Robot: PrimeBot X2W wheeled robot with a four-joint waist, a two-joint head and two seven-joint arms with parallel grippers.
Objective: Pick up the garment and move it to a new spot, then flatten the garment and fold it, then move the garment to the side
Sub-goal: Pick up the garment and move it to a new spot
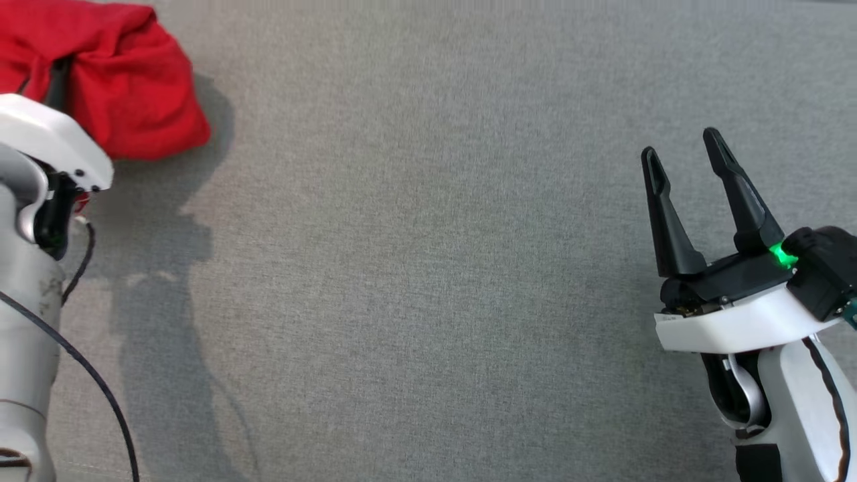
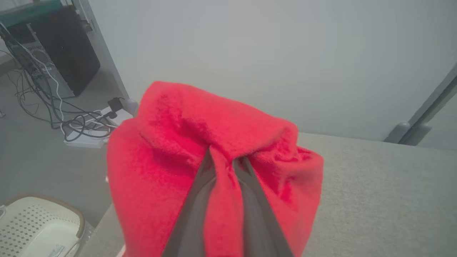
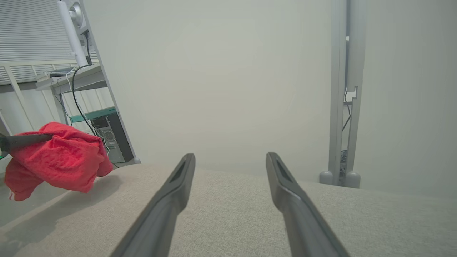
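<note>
Left wrist view: red garment [image 2: 171,142] between jaws

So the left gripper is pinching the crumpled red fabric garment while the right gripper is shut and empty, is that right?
Not quite: the right gripper is open and empty, its long dark fingers spread apart, as the right wrist view shows. The left gripper is indeed pinching the crumpled red fabric garment.
</note>
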